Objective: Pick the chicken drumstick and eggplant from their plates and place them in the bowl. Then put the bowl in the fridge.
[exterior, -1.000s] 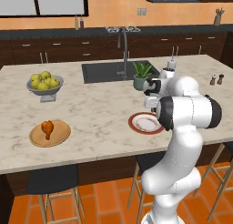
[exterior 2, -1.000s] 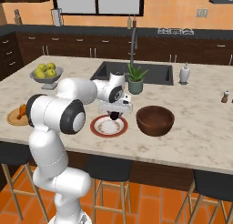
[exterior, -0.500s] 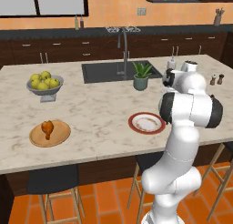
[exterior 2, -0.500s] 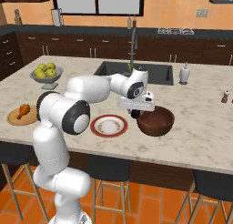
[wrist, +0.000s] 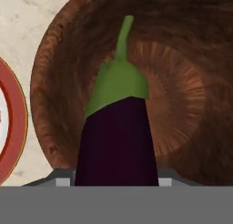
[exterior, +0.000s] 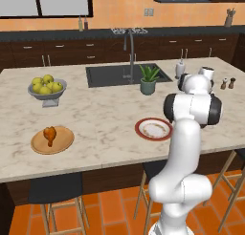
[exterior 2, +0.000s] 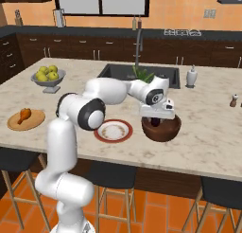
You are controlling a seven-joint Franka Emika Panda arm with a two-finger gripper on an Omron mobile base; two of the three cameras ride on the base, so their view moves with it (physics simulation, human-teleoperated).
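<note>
Gripper [exterior 2: 156,119] pinches the eggplant [wrist: 117,141] above the bowl [exterior 2: 161,128], right of the red-rimmed plate [exterior 2: 113,130]. Drumstick [exterior: 50,133] on wooden plate [exterior: 52,140], far left.

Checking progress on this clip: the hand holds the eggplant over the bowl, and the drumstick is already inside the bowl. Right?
Not quite. The hand does hold the eggplant over the bowl, but the drumstick is not in the bowl. The left base view shows it lying on the wooden plate.
</note>
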